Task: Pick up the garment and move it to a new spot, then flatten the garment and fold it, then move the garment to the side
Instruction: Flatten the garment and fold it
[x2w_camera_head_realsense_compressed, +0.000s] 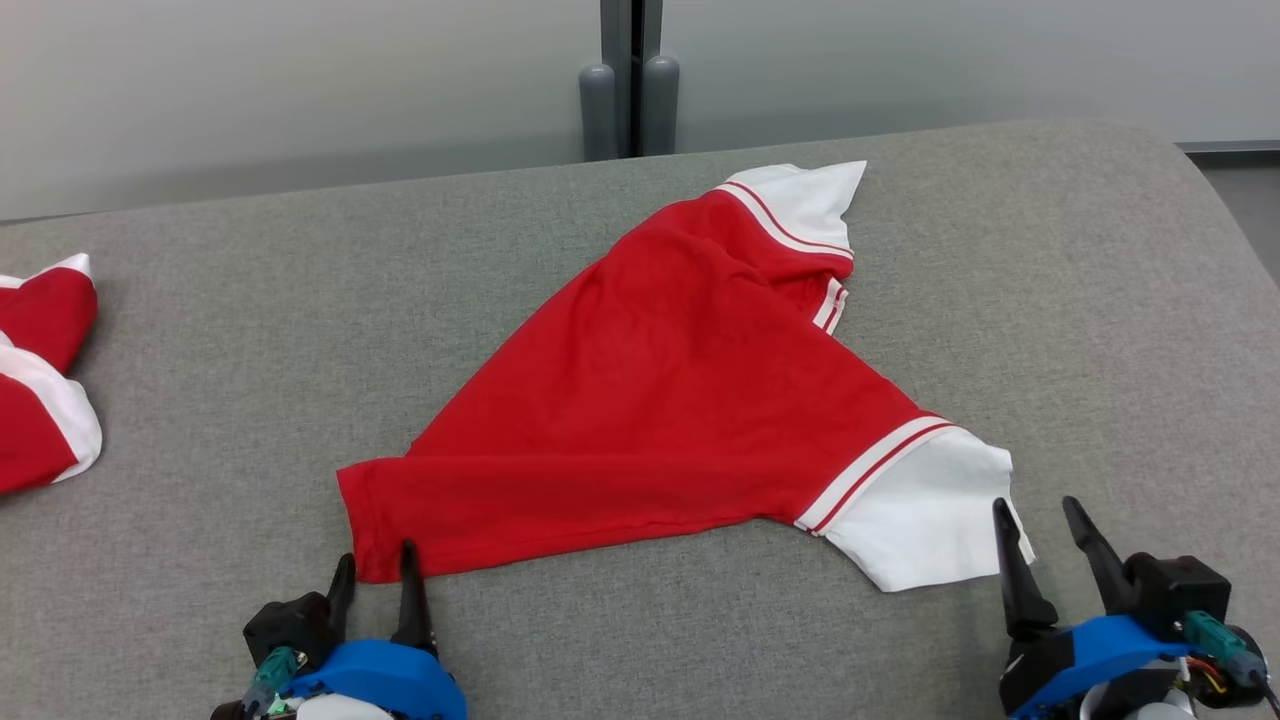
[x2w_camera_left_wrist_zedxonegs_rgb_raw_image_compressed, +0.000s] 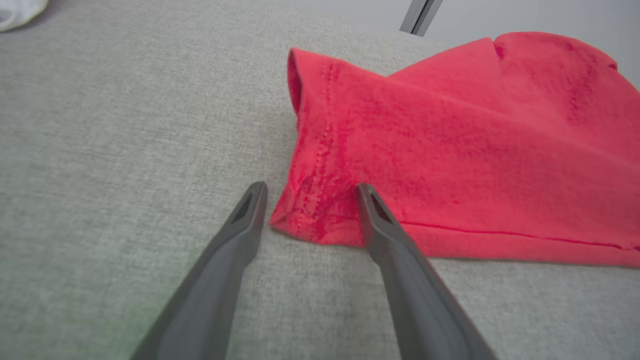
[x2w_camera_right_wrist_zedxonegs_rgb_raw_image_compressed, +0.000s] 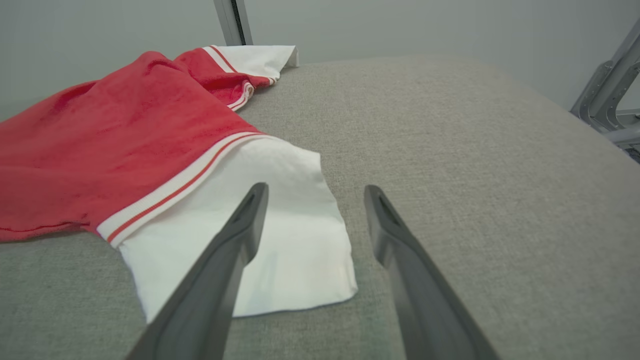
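The garment (x2w_camera_head_realsense_compressed: 680, 400) lay bunched in a rough triangle on the grey padded surface (x2w_camera_head_realsense_compressed: 250, 330), directly ahead of both end effectors. The left gripper (x2w_camera_head_realsense_compressed: 376, 555) stood spread wide and empty, its fingertips straddling the red hem corner (x2w_camera_left_wrist_zedxonegs_rgb_raw_image_compressed: 310, 215). The right gripper (x2w_camera_head_realsense_compressed: 1035, 505) was likewise spread and empty, with the white sleeve (x2w_camera_right_wrist_zedxonegs_rgb_raw_image_compressed: 280, 240) just ahead and its edge lying between the fingers. The step in hand appeared to be gripping for flattening. Each gripper should descend until both tips met the padding, close firmly on all cloth layers, then draw apart evenly.
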